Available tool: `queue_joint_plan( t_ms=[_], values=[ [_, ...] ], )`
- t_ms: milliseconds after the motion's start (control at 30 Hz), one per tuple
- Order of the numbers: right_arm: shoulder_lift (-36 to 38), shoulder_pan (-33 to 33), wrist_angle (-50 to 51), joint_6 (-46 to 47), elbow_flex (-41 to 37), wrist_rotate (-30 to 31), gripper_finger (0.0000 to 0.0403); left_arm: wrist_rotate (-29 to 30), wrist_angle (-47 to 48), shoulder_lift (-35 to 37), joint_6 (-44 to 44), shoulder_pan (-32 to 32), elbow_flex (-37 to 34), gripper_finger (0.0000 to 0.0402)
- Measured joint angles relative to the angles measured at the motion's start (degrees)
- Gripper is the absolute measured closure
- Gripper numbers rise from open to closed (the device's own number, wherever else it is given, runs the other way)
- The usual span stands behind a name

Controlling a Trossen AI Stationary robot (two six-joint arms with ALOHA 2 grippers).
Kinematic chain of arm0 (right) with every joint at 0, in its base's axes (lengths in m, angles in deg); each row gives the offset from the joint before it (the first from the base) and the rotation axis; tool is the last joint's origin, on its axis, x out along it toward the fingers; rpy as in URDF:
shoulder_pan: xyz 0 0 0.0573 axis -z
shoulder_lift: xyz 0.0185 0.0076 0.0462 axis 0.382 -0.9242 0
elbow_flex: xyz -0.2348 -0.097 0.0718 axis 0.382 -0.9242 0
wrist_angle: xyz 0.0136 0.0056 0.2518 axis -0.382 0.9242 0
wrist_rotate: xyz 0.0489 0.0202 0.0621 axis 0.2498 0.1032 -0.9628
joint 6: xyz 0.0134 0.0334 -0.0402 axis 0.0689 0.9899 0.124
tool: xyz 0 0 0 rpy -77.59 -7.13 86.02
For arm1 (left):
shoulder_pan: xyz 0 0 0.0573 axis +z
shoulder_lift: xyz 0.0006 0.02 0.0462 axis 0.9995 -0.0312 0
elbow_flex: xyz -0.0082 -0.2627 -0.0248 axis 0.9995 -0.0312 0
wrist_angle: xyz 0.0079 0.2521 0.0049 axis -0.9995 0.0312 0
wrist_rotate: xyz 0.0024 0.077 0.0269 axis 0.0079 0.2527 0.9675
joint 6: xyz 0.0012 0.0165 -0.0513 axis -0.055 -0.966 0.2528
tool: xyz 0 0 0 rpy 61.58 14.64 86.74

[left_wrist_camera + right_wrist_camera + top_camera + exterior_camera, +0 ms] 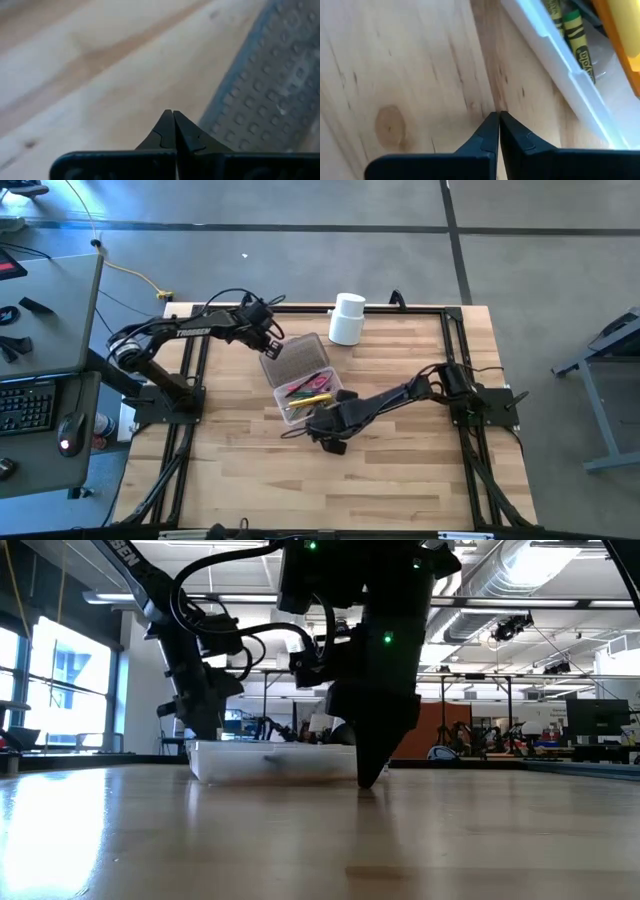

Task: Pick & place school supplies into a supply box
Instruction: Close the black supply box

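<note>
While both the left gripper (173,116) and right gripper (498,116) sit pinched shut on nothing, the light, stiff pens (308,388) in the supply box (291,416) look easiest gripped mid-shaft.

supply box (300,385) mid-table, white cylinder (347,318) behind it, bare wood (330,490) in front

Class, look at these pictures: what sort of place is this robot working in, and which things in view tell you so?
Probably an industrial robotics lab or workshop: exposed ceiling ducts, a bare concrete floor, and a computer desk beside the wooden table.
</note>
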Motion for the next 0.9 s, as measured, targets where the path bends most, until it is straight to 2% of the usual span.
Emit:
queue_joint_plan(
  t_ms=[200, 400, 533, 900],
  values=[
    [0.0, -0.2, 0.6, -1.1, 0.0, 3.1, 0.0403, -4.2, 0.5, -1.5, -1.3, -0.1, 0.0, 0.0380],
    [0.0, -0.1, 0.5, -1.3, 0.0, 3.4, 0.0403, -9.8, -0.8, -0.6, -3.5, -1.3, 0.0, 0.0390],
    [0.0, -0.1, 0.5, -1.6, 0.0, 3.2, 0.0403, -13.2, -1.9, -0.3, -3.5, -1.4, 0.0, 0.0378],
    [0.0, -0.1, 0.4, -1.3, 0.1, 2.3, 0.0403, -12.0, -1.7, 0.2, -3.5, -6.7, 0.0, 0.0388]
  ],
)
